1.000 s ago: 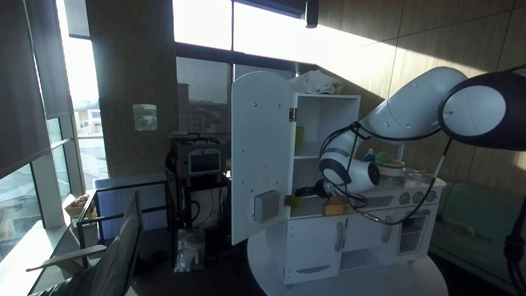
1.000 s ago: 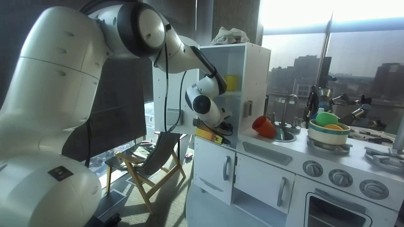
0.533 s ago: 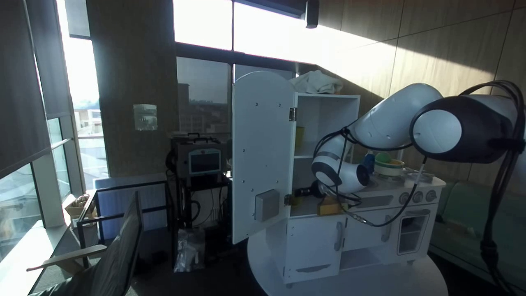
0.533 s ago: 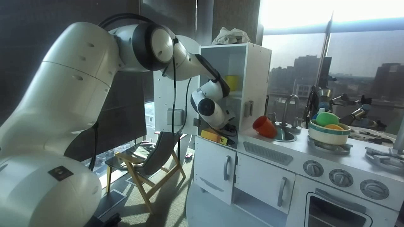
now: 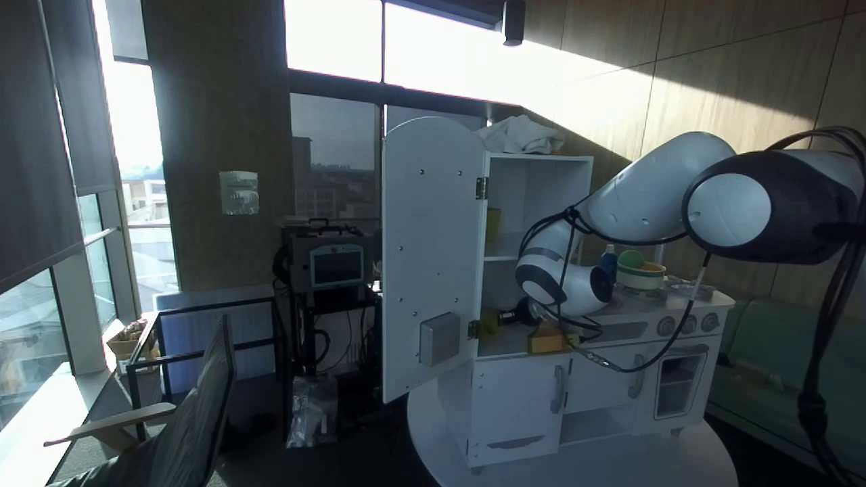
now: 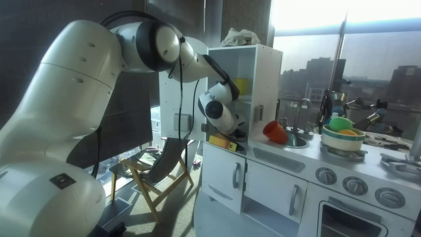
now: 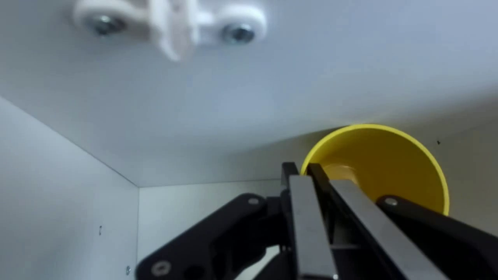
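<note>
While robot wrist blocks lower yellow cup in exterior view, wrist view shows claw clenched on its rim; cup inside lower cabinet compartment, partly hidden behind claw.

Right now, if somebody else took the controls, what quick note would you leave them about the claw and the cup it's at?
Claw: looks closed on the rim of the yellow cup, one of its fingers inside, the other outside.
Where: that cup is in the lower compartment of the open cabinet; a second yellow cup is on the shelf above.
Done: the rim is between the fingers.
Left: the cup is neither out of the cabinet nor let go; whether it is lifted, I can't tell.
</note>
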Robot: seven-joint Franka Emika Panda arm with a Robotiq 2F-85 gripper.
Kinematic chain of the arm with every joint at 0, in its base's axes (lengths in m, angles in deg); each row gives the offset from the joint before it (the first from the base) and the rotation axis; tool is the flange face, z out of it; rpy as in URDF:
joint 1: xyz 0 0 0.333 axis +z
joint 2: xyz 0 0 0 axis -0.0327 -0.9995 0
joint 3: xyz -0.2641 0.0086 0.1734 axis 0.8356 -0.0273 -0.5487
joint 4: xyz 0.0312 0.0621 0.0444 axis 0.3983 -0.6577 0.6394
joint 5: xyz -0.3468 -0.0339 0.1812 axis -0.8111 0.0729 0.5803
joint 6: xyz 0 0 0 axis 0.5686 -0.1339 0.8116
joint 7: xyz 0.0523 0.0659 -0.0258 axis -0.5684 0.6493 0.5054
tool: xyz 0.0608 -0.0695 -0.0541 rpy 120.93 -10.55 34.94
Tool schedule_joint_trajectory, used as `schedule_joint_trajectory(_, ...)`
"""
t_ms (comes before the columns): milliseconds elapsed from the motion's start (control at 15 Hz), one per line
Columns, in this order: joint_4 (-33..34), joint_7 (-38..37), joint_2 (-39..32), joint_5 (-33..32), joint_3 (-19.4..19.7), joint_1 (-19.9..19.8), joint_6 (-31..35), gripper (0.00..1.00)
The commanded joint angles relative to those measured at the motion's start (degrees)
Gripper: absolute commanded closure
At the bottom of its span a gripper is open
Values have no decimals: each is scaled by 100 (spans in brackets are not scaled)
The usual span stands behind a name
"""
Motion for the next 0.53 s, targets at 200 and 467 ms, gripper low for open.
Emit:
schedule_joint_trajectory(200,-1844,-985,1191,-1283,-881,-773,-195,89)
schedule_joint_trajectory(467,-2770,-2169,1805,-2387,-1090,-1146,-526,90)
